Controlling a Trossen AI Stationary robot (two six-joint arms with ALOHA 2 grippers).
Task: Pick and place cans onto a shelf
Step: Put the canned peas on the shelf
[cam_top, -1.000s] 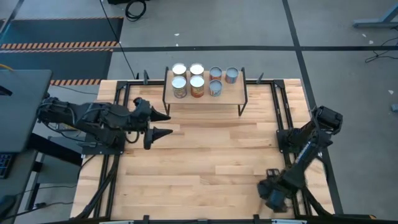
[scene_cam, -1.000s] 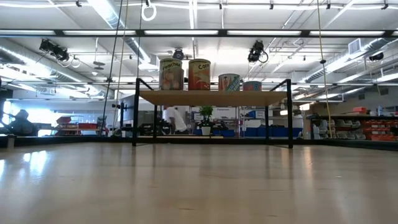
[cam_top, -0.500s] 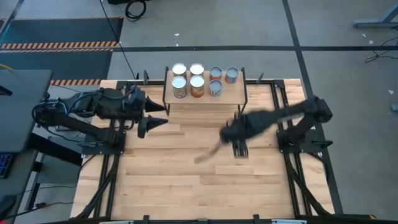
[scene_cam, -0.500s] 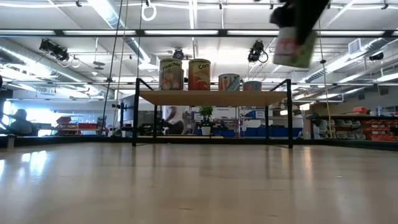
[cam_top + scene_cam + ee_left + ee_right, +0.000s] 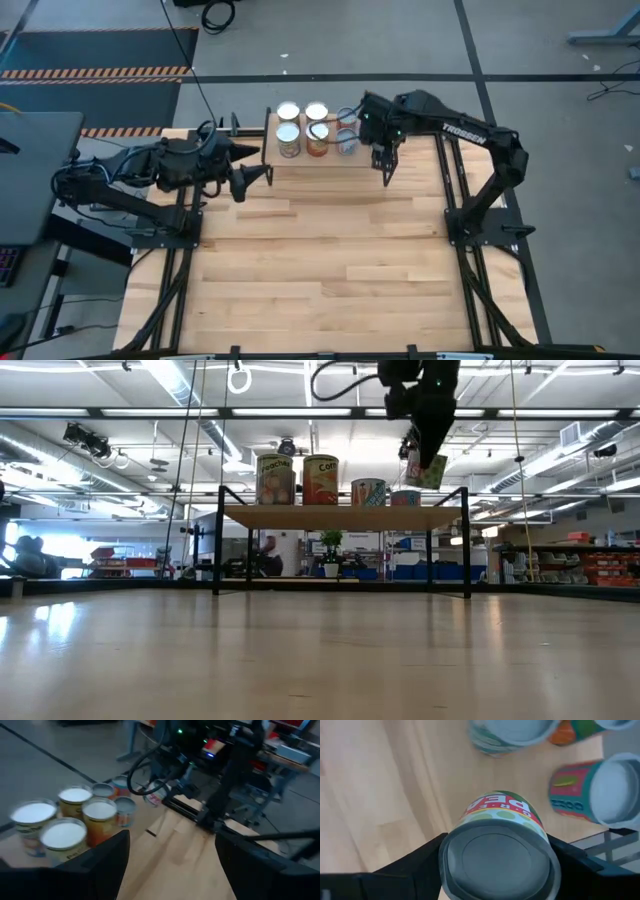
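Note:
The shelf (image 5: pixel 330 159) stands at the table's far edge and carries several cans (image 5: pixel 317 135), upright on their bases; they also show in the low view (image 5: pixel 320 480). My right gripper (image 5: pixel 368 125) is over the shelf's right part, shut on a can with a green, red and white label (image 5: pixel 500 810). That can hangs above the shelf board in the low view (image 5: pixel 425 466). My left gripper (image 5: pixel 252 176) is open and empty, just left of the shelf's near left corner. My right gripper pinches the can's side wall (image 5: pixel 454 832) between its two fingers, near the silvery end (image 5: pixel 497 862) that faces the wrist camera. The fingers come from above, slanting down. The can is lifted clear and hangs tilted below the gripper, above the shelf's right part (image 5: pixel 440 517).
Two cans (image 5: pixel 600 795) (image 5: pixel 510 735) stand on the shelf just past the held can. The shelf's black legs (image 5: pixel 466 555) reach the wooden tabletop (image 5: pixel 330 260). Black frame rails (image 5: pixel 450 170) run along the table's left and right sides.
My right gripper has swung from the table's near right corner up and toward the far edge, carrying the can, and now hangs over the shelf's right part. My left gripper has moved a little toward the far edge.

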